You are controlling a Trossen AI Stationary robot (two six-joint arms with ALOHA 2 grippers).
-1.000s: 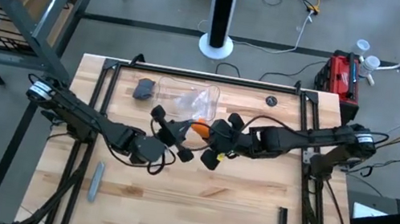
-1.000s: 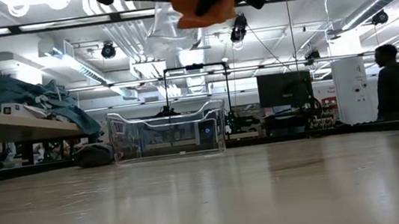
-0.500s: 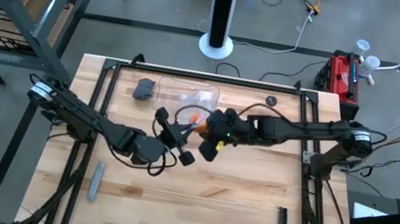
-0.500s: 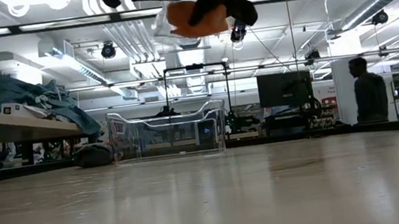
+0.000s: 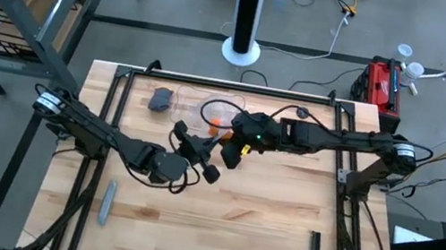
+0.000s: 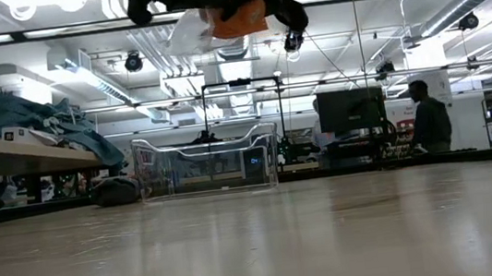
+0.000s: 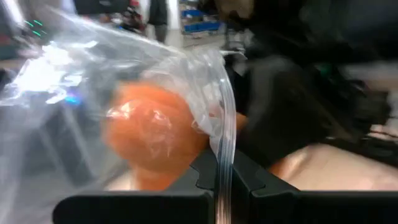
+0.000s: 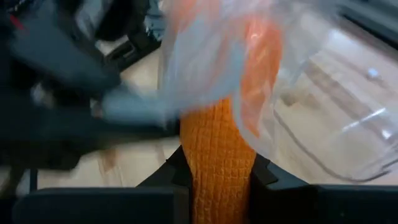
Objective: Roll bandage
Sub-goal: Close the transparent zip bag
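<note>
Wooden table (image 5: 217, 215) fills the lower centre of the high view, both dark arms meeting over its upper middle. A clear plastic tray (image 6: 207, 162) stands at the far edge, left of centre in the low view. The clear plastic bag (image 7: 124, 81) hangs well above the tabletop, at the top centre of the low view, with the bandage (image 8: 217, 155) partly inside it.

Left gripper (image 7: 216, 180): jaws fully closed, pinching the bag's sealed edge, which runs up between them; the orange roll sits just behind that edge, inside the plastic.

Right gripper (image 8: 219, 171): jaws narrow, clamped on the bandage's ribbed free end, which rises from between the fingers into the bag's mouth.

A grey stick (image 5: 107, 201) lies at the table's lower left, well apart from both grippers.
</note>
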